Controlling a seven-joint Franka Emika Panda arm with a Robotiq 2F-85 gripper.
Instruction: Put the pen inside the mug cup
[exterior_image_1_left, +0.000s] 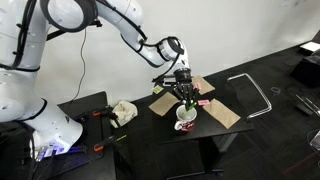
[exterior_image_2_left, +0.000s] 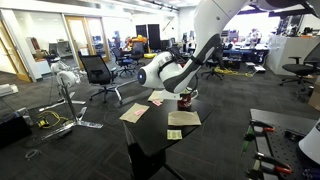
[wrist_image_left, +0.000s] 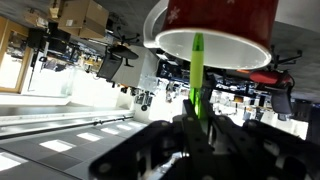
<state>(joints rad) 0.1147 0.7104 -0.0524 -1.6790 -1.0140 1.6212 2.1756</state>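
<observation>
The dark red mug (exterior_image_1_left: 185, 119) with white markings stands on the small black table (exterior_image_1_left: 200, 135), also seen in an exterior view (exterior_image_2_left: 185, 101). My gripper (exterior_image_1_left: 184, 98) hangs tilted above it, shut on the yellow-green pen (wrist_image_left: 198, 75). In the wrist view the pen points from my jaws (wrist_image_left: 198, 125) toward the mug's rim (wrist_image_left: 215, 42), its tip at or just past the opening. The mug's red outside (wrist_image_left: 225, 15) fills the top of that view. In one exterior view the pen is small but can be made out.
Several brown paper sheets (exterior_image_1_left: 222, 113) lie on the black table around the mug; they also show in an exterior view (exterior_image_2_left: 184, 118). A crumpled cloth (exterior_image_1_left: 123, 112) sits on a side table. A metal frame (exterior_image_1_left: 255, 92) lies on the floor. Office chairs (exterior_image_2_left: 98, 72) stand behind.
</observation>
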